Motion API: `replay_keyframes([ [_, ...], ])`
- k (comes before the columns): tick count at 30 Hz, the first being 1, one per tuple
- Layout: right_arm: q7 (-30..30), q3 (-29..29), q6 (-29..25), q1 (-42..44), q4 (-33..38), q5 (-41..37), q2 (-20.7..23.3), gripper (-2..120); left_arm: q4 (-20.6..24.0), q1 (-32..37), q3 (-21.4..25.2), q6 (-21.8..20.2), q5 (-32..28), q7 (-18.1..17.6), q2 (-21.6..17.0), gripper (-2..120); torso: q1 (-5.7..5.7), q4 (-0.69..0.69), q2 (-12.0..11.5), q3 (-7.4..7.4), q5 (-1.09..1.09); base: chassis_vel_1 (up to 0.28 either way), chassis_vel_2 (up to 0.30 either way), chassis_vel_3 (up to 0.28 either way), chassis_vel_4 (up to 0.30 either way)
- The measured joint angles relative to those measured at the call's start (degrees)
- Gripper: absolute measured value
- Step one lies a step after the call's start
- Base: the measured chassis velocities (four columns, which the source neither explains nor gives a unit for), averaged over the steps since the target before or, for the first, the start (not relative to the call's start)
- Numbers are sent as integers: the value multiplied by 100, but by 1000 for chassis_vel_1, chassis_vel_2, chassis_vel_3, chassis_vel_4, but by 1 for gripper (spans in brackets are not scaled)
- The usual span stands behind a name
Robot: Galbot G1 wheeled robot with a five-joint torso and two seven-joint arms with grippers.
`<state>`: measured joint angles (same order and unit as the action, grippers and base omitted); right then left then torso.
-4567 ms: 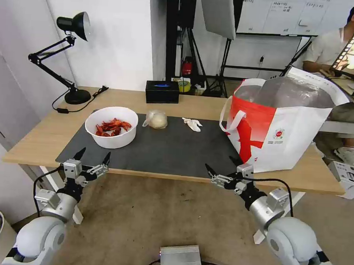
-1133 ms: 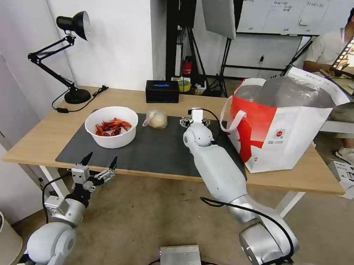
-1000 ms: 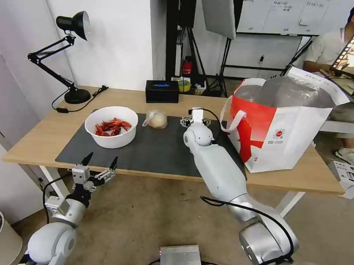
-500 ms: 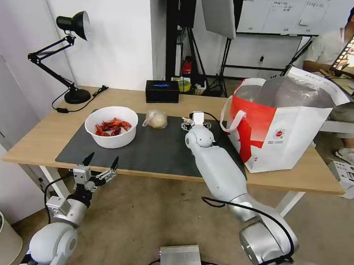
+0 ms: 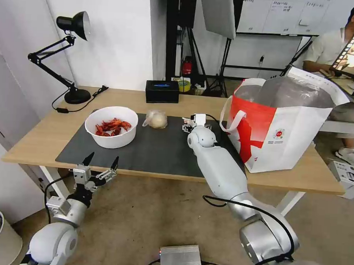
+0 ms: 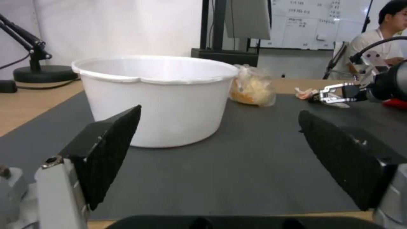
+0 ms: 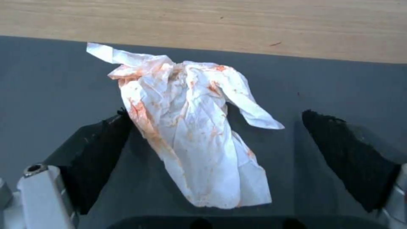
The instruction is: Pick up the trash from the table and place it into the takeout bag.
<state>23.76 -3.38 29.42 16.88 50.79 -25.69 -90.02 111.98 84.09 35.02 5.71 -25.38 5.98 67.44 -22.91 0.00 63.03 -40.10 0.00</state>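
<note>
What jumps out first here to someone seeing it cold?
The right gripper, stretched over the dark grey mat, hangs open around a crumpled white tissue stained orange-red. Just right of it on the table stands the big white-and-red takeout bag, mouth open and foil lining showing. On the mat's left sits a white bowl of red crayfish shells, with the left gripper open at the table's near edge.
</note>
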Motion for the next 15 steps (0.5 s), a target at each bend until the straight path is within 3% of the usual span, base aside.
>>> replay_keyframes([
  [9,-69,-43,-22,-23,-28,-110,-1,94,0,-8,-5,1,2,-1,2,100,0,0,0,0,0,0,0,0,0],
  [12,-49,-51,-24,-37,-13,-231,-2,75,5,-5,-6,2,2,-2,4,100,0,1,0,0,0,0,0,0,0],
  [15,-21,-56,-19,-38,-4,-292,-1,68,9,-7,-12,2,2,-2,4,100,0,0,0,0,0,0,0,0,0],
])
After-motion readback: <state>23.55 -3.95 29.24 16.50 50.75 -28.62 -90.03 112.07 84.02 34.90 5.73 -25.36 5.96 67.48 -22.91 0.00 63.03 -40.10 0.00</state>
